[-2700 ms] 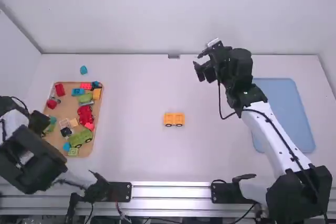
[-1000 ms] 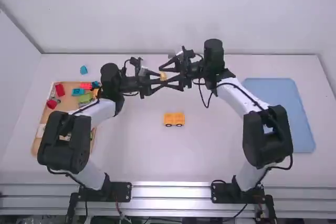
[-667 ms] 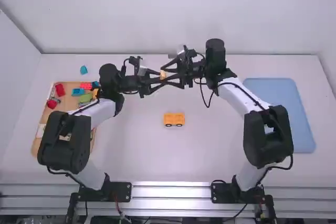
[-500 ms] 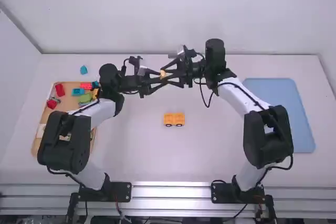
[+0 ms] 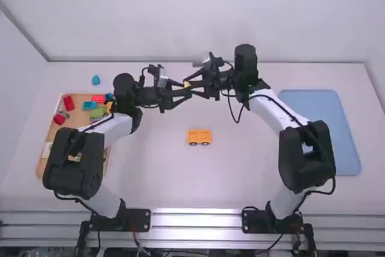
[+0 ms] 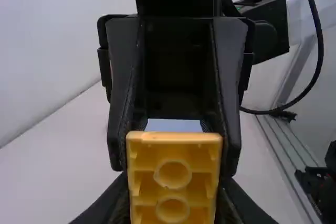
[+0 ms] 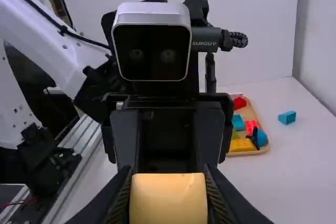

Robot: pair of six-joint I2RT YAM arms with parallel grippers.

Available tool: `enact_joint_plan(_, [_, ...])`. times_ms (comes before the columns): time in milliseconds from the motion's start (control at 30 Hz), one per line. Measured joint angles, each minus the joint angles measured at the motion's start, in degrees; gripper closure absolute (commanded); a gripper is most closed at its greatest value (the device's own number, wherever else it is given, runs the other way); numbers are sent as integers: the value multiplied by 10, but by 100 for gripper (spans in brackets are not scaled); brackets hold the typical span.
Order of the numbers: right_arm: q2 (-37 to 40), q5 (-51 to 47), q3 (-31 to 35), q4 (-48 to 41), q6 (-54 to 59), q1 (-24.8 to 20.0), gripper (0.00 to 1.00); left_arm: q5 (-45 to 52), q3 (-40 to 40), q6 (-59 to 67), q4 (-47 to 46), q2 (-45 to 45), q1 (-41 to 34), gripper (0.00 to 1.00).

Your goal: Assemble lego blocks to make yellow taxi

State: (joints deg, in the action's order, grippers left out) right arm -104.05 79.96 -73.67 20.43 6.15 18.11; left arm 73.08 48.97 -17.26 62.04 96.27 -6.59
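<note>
The left claw (image 6: 174,182) and right claw (image 7: 168,183) both pinch one yellow, hollow-bottomed plastic block (image 6: 173,153), so one must likely release first. Toward six o'clock, a yellow block piece on dark wheels (image 5: 200,137) sits on the white tabletop (image 5: 240,167), probably the finished taxi base; joining the held block remains. From that base, a cluttered wooden tray (image 5: 75,118) lies at nine, a loose blue block (image 5: 95,80) at ten, a flat blue mat (image 5: 325,124) at three.
</note>
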Motion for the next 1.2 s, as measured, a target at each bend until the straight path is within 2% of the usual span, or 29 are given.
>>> enact_joint_plan(33, [0, 1, -1, 0, 0, 0, 79, 0, 0, -1, 3, 0, 0, 75])
enact_joint_plan(100, [0, 3, -5, 2, 0, 0, 85, -2, 0, -9, 19, 0, 0, 40])
enact_joint_plan(133, [0, 3, -5, 2, 0, 1, 85, -3, 0, -10, 22, 0, 0, 32])
enact_joint_plan(167, [0, 3, -5, 2, -2, 2, 88, -2, 0, -13, 26, 0, 0, 1])
enact_joint_plan(267, [0, -8, -5, 22, -14, 3, 93, -3, 0, -19, 24, 0, 0, 1])
enact_joint_plan(367, [0, -64, -5, 49, -54, 0, 95, -5, 0, -22, 1, 0, 0, 1])
enact_joint_plan(433, [0, -106, -5, 45, -69, -5, 95, -5, 0, -13, -24, 0, 0, 1])
enact_joint_plan(500, [2, -171, -5, 5, -93, -13, 94, -22, 2, 13, -85, 0, 0, 1])
enact_joint_plan(533, [2, -171, -5, 5, -93, -13, 94, -22, 2, 13, -85, 0, 0, 1])
enact_joint_plan(600, [12, -269, -5, -77, -92, -23, 94, -39, 3, 54, -165, 0, 0, 1])
enact_joint_plan(667, [25, -327, -5, -141, -85, -27, 93, -68, 3, 80, -222, 0, 0, 1])
enact_joint_plan(733, [58, -439, -5, -257, -64, -27, 93, -137, 3, 119, -288, 0, 0, 1])
enact_joint_plan(900, [112, -642, -37, -458, -42, 15, 93, -276, 3, 159, -323, 0, 0, 1])
enact_joint_plan(1033, [111, -715, -50, -552, -57, 47, 94, -355, 3, 171, -336, -4, 0, 1])
enact_joint_plan(1067, [111, -715, -50, -552, -57, 47, 94, -355, 3, 171, -336, -4, 0, 1])
enact_joint_plan(1200, [57, -750, -51, -618, -99, 53, 97, -447, 3, 174, -377, -44, 0, 1])
